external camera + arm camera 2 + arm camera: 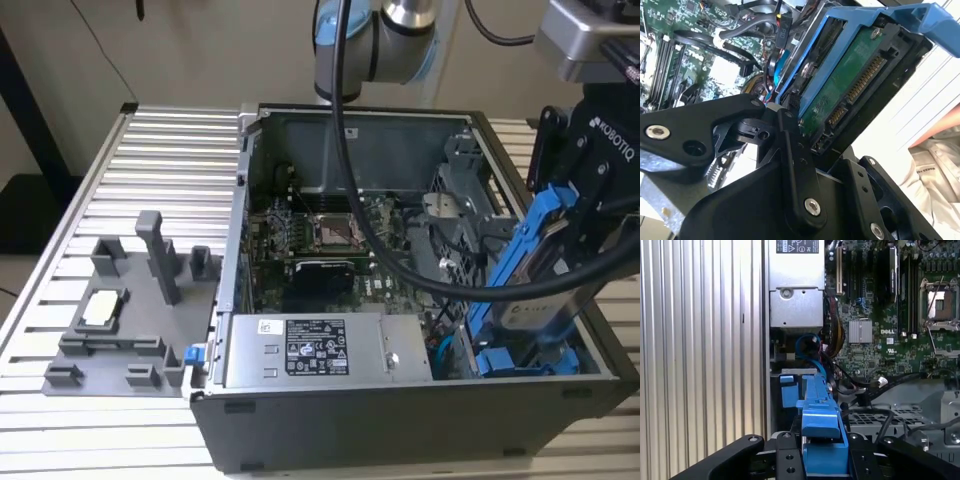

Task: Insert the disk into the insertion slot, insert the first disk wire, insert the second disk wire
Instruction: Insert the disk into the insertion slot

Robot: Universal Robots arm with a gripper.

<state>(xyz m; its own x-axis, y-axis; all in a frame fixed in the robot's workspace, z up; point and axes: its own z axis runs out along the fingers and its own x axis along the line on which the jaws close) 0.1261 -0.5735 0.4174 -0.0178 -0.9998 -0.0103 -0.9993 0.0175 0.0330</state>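
Note:
My gripper (565, 225) is shut on the upper end of the disk (527, 300), a silver drive in a bright blue carrier. The disk hangs steeply tilted over the exterior view's right end of the open computer case. Its lower end dips into the case's near corner, beside another blue carrier (500, 360). The second wrist view shows the disk's green circuit board (850, 85) and the black fingers (790, 145) clamping the carrier. In the first wrist view the blue carrier (820, 430) sits in the gripper (822, 460). The grey perforated drive cage (880, 417) lies alongside; its insertion slot is hidden.
A silver labelled power-supply box (320, 350) fills the case's near side, with the motherboard (320, 240) behind it. A thick black cable (400, 265) drapes across the case. A blue cable (807, 345) loops near the power supply. A grey fixture plate (130, 310) lies on the slatted table (150, 140).

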